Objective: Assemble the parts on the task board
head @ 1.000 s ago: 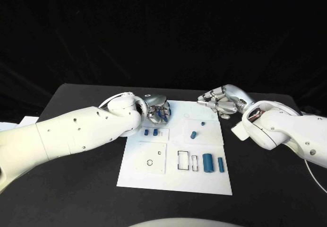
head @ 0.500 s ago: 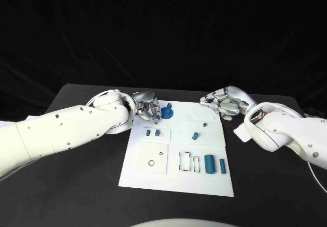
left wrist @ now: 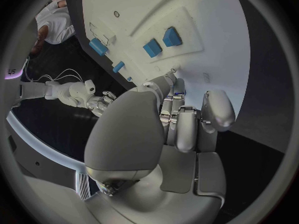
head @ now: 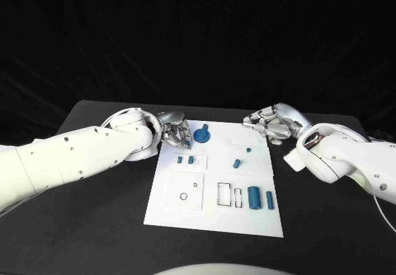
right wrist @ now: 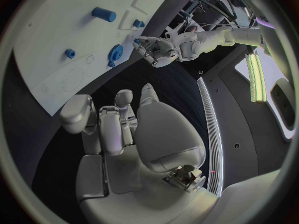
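The blue gear (head: pixel 202 136) stands on the task board (head: pixel 216 220) at its far edge, just beside the left hand (head: pixel 174 133), whose fingers curl in, holding a small blue part. The right hand (head: pixel 265 125), likewise curled but empty, hovers off the board's far right corner. Judged next: seat another part squarely.

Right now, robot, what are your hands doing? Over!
Left hand beside blue gear, not gripping it. Right hand curled, holding nothing, at task board far corner. Nothing in the way.

Before you stands the black table (head: pixel 91 229). The white task board (head: pixel 216 220) lies flat at its middle. White paper (head: pixel 8 150) overhangs the table's left edge.
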Controlling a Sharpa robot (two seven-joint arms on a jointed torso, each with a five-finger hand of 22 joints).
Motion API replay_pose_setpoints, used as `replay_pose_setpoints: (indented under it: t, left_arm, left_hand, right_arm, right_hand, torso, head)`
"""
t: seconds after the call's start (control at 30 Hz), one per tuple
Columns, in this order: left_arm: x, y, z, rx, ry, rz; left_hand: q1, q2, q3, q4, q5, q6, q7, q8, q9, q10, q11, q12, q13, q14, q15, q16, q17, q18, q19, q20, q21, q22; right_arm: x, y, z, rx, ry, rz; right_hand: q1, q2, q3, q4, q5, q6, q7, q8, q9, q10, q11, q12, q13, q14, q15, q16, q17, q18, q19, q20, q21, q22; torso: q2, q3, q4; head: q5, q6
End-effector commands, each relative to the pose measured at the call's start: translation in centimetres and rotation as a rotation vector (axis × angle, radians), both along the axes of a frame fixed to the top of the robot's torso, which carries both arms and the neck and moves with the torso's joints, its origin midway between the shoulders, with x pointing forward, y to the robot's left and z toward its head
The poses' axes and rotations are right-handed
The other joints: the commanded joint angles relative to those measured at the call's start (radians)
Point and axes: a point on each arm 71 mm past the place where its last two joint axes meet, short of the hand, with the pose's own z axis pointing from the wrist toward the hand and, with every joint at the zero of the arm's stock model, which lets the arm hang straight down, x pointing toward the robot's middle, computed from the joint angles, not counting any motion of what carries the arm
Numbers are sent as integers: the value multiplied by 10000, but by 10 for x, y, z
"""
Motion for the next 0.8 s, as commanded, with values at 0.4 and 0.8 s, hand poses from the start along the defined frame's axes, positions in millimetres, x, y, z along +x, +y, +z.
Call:
replay_pose_setpoints:
  t: [0.4,0.8]
  left_arm:
    - [1,-5,-11,437,177,-53]
    - [0,-5,-13,598,376,-125]
  left_hand:
    - [-96,-7,40,-43,9,-34,40,-25,6,-32,45,-43,20,58,43,-55,-17,-63,-47,37,-19,9]
    - [-100,-8,44,-48,9,-29,36,-25,6,-26,42,-44,23,57,42,-55,-18,-62,-50,38,-22,10]
  right_arm:
    - [-1,0,0,-71,-73,43]
    - [-1,0,0,-72,-72,53]
  right_hand:
    - [5,47,-66,-13,27,63,7,37,12,-34,-16,25,-8,333,-70,-67,-20,146,11,-6,3,-5]
    - [5,47,-66,-13,27,63,7,37,12,-34,-16,25,-8,333,-70,-67,-20,146,11,-6,3,-5]
  torso:
    - [5,7,4]
    - [-3,4,-8]
  head:
    - [7,-50]
    - [23,-82]
